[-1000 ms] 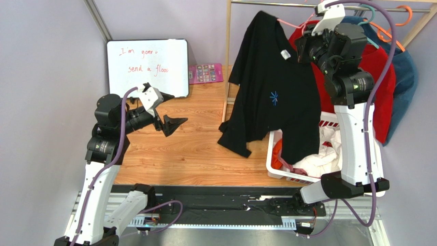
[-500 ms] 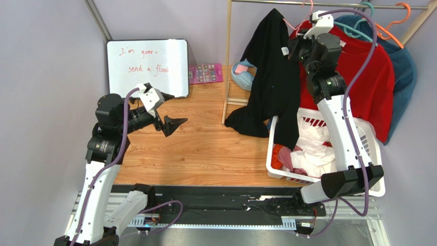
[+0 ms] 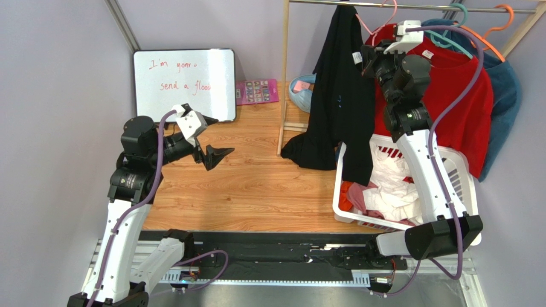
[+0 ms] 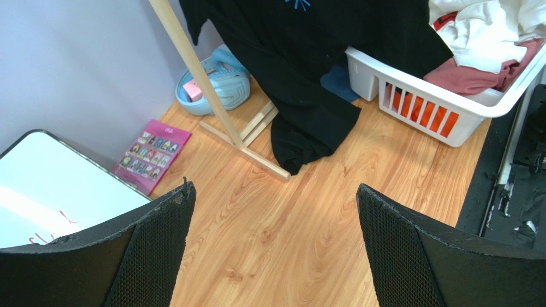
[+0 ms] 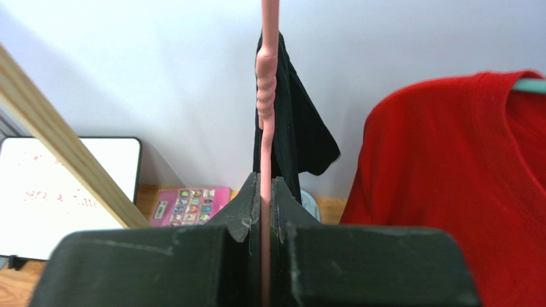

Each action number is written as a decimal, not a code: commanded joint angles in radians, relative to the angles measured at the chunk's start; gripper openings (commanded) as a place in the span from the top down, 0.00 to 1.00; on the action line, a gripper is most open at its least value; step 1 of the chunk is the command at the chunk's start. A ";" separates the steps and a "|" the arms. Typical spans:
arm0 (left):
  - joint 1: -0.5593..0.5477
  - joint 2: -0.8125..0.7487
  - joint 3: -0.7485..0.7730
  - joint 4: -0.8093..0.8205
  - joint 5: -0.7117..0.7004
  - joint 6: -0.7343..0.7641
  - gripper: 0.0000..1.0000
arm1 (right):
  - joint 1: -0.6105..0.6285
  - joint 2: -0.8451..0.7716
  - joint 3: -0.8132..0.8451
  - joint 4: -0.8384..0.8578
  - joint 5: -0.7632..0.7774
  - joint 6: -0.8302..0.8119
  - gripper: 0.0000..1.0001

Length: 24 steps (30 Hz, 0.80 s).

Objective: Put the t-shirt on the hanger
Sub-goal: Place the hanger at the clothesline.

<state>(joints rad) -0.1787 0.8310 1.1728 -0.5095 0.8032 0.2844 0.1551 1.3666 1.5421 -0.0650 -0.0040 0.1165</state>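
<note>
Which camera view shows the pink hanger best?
The right wrist view: the hanger runs up the middle, its wire pinched in the right gripper. The top view shows only pink bits beside the t-shirt. The left wrist view shows none.

The soft black cloth t-shirt [image 3: 346,96] looks matt, the thin pink wire hanger [image 5: 266,96] smooth and slightly glossy, the pale wooden bench [image 3: 243,185] grained with a satin sheen, and the white slatted basket [image 4: 490,109] glossy plastic.
</note>
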 commanded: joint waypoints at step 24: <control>0.004 0.039 0.019 -0.034 0.008 0.055 0.02 | -0.045 0.126 0.033 0.373 0.002 -0.006 1.00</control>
<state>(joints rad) -0.1787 0.8677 1.1728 -0.5423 0.8028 0.3107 0.1246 1.4719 1.5341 0.1459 -0.0200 0.1120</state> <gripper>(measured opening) 0.981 0.010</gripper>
